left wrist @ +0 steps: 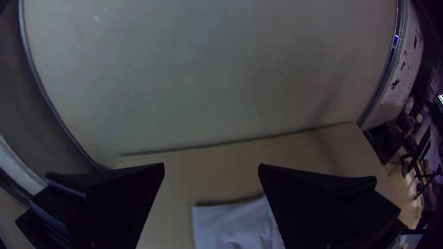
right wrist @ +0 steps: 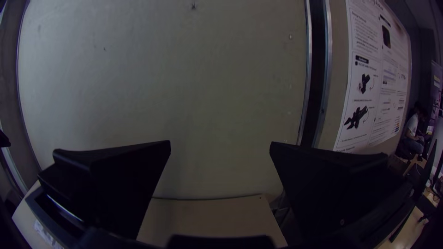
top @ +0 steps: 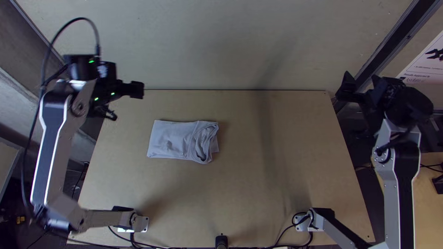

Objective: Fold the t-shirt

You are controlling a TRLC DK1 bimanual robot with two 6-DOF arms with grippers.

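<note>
The light grey t-shirt (top: 173, 139) lies folded into a compact rectangle on the table, left of the middle, its neckline curving at the right end. Up and to the left of it, my left gripper (top: 125, 102) is held above the table's far left corner, open and empty. In the left wrist view, part of the shirt (left wrist: 230, 223) shows beyond the left gripper (left wrist: 211, 171), whose fingers stand wide apart. My right gripper (top: 362, 86), open too, is off the table's far right corner, well away from the shirt. In the right wrist view, nothing is between the right gripper's (right wrist: 220, 144) fingers.
The wooden table (top: 277, 184) has bare surface around the shirt and to its right. A pale wall panel (top: 221, 41) rises behind the far edge. Cables (top: 170, 247) run along the near edge between the arm bases. A poster (top: 427, 62) hangs at the right.
</note>
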